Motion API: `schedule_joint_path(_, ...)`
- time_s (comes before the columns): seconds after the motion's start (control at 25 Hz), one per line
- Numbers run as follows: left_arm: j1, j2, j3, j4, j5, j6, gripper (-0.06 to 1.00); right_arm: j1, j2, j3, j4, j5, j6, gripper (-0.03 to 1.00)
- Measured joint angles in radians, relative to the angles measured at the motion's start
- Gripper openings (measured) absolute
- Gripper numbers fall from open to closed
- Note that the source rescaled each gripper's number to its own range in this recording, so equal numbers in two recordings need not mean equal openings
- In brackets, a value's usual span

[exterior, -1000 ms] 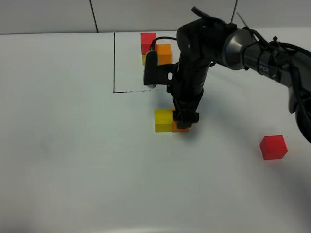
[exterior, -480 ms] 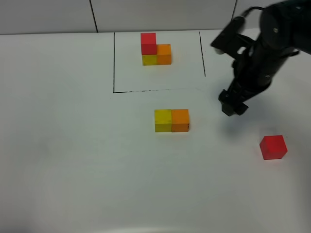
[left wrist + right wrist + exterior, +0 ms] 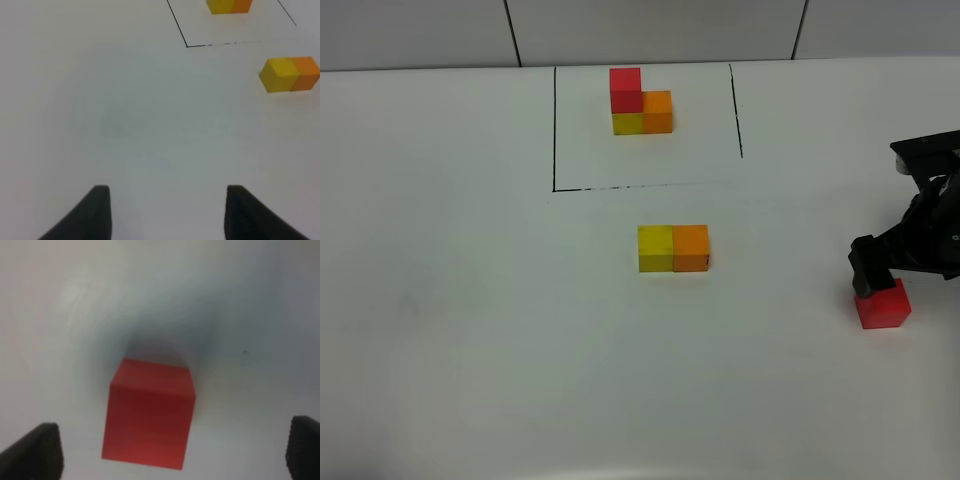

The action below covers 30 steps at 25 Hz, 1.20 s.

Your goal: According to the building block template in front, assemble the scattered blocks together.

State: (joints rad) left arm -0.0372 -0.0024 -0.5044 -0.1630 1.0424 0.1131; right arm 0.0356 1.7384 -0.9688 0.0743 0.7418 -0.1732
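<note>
Red cube (image 3: 883, 303) was noted on the white table (image 3: 470, 330) at the right side, well apart from the other loose blocks. The right gripper (image 3: 876, 272) was seen directly above it, and most of its arm was cut off by the frame edge of the high view. In the right wrist view only the two dark tips of the gripper were visible at the corners. The jaws were held wide apart, with the red cube between them and clear table on either side. That view was blurred, so the height of the tips over the cube could not be judged.

The left gripper (image 3: 167, 212) was recorded only in its own wrist view, with its jaws apart over bare table and nothing between them.

The yellow cube (image 3: 656, 248) and the orange cube (image 3: 691, 247) were found touching side by side near the middle of the table. Both lay just outside the black outline (image 3: 554, 130). Inside that outline the template (image 3: 640, 100) was observed, red stacked on yellow with orange alongside. In the left wrist view its upper part was cut off
</note>
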Motion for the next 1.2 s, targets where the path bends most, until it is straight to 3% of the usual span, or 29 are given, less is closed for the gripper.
schedule_joint_path(0.24, 0.0, 0.0, 0.0, 0.0, 0.0, 0.0, 0.12, -0.007, 0.085, 0.003, 0.034, -0.048, -0.003, 0.77)
schedule_joint_path(0.36, 0.0, 0.0, 0.0, 0.0, 0.0, 0.0, 0.12, -0.008, 0.095, 0.003, 0.042, -0.051, -0.009, 0.68)
schedule_joint_path(0.52, 0.0, 0.0, 0.0, 0.0, 0.0, 0.0, 0.12, -0.008, 0.095, 0.003, 0.043, -0.041, -0.01, 0.39)
schedule_joint_path(0.64, 0.0, 0.0, 0.0, 0.0, 0.0, 0.0, 0.12, -0.008, 0.095, 0.003, 0.048, -0.032, -0.01, 0.0)
schedule_joint_path(0.76, 0.0, 0.0, 0.0, 0.0, 0.0, 0.0, 0.12, -0.003, 0.093, 0.002, 0.047, -0.029, -0.032, 0.01)
schedule_joint_path(0.88, 0.0, 0.0, 0.0, 0.0, 0.0, 0.0, 0.12, 0.034, 0.074, -0.029, 0.033, 0.021, -0.139, 0.01)
schedule_joint_path(1.08, 0.0, 0.0, 0.0, 0.0, 0.0, 0.0, 0.12, 0.206, 0.056, -0.195, 0.004, 0.168, -0.473, 0.01)
schedule_joint_path(1.2, 0.0, 0.0, 0.0, 0.0, 0.0, 0.0, 0.12, 0.326, 0.089, -0.341, -0.033, 0.258, -0.568, 0.01)
